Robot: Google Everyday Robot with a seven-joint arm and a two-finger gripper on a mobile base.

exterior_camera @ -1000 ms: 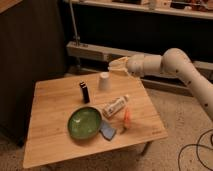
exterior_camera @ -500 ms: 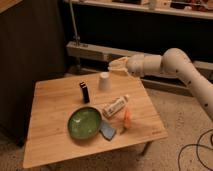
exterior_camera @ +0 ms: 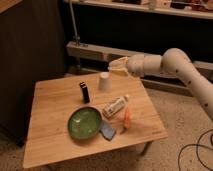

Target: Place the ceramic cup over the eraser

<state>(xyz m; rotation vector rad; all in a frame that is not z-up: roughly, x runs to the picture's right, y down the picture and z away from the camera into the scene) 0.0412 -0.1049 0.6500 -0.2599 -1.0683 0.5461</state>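
**Gripper (exterior_camera: 116, 66) far higher than the cup, its exact spread unreadable**

The gripper is not clenched, but how far it is spread cannot be told. Nothing shows inside it, and it hangs off the tabletop, apart from everything.

The small plain white ceramic cup (exterior_camera: 104, 81) stands on the wooden table (exterior_camera: 50, 135) near the far edge, about 12 o'clock on the top. It looks wider at the foot than at the crown, so it probably sits mouth down, the right way up for capping something. The small black upright eraser block (exterior_camera: 84, 92) stands near it at 8 o'clock, with bare wood between the two. That makes the carry a short lift and shift, and the eraser's narrow upright stance could let it tip if the rim clips it.

The gripper sits at 2 o'clock of the cup, far higher than its crown.

Farther out, a round green plate (exterior_camera: 85, 122) lies at 6 o'clock of the eraser. A white printed tube (exterior_camera: 115, 106) lies at 5 o'clock of the cup. A flat blue-grey pad (exterior_camera: 107, 131) sits just beside the plate's rim at 4 o'clock, and a slim orange object (exterior_camera: 126, 119) is beyond the tube.

The white arm (exterior_camera: 170, 62) enters from 3 o'clock, its forearm roughly level and its wrist aimed toward 9 o'clock. Its elbow bends and drops away toward 4 o'clock.
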